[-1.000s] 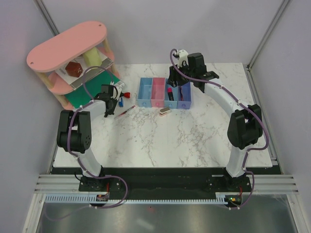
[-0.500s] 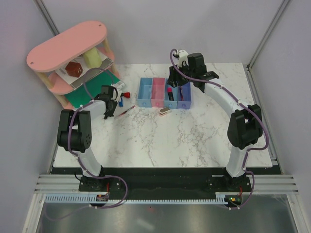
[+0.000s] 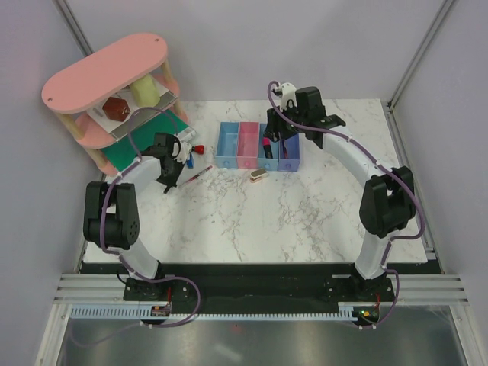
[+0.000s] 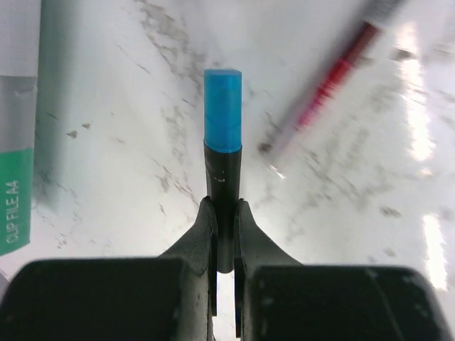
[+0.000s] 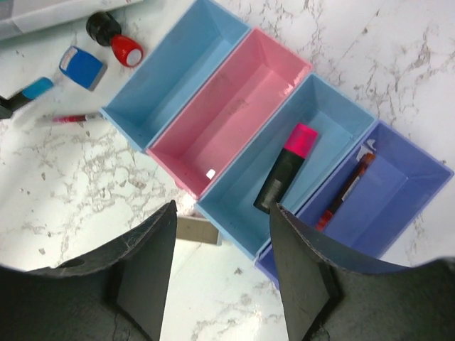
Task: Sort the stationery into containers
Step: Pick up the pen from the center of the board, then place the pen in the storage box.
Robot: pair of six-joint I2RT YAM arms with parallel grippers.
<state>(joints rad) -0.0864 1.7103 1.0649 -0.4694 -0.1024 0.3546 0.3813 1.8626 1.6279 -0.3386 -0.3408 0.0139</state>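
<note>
I find the left gripper [image 4: 225,213] clamped narrow on a blue-capped marker [image 4: 222,114]. The black barrel sits between the fingers and the cap points away from the wrist. I cannot tell whether the marker touches the table [image 3: 305,213]. A red pen [image 4: 330,82] lies slanted on the marble to the right of the marker in the left wrist view, apart from it. The green board [image 4: 18,192] shows at the left edge of that view.

The right gripper [image 5: 222,213] hangs above the bins with its jaws wide and nothing between them. Four bins stand in a row, side against side: first blue bin [image 5: 174,78], pink bin [image 5: 231,114], second blue bin [image 5: 327,114], violet bin [image 5: 405,185]. The second blue bin holds a pink-capped marker [image 5: 284,170], lying lengthwise. The violet bin holds an orange pen [image 5: 346,190] close along the wall shared with the second blue bin.

Loose on the table: a beige block [image 3: 258,175] just beside the row on its near side, nearer to me than the right gripper. A blue piece [image 5: 82,67] and a red-capped piece [image 5: 117,41] lie close together left of the first blue bin.
</note>
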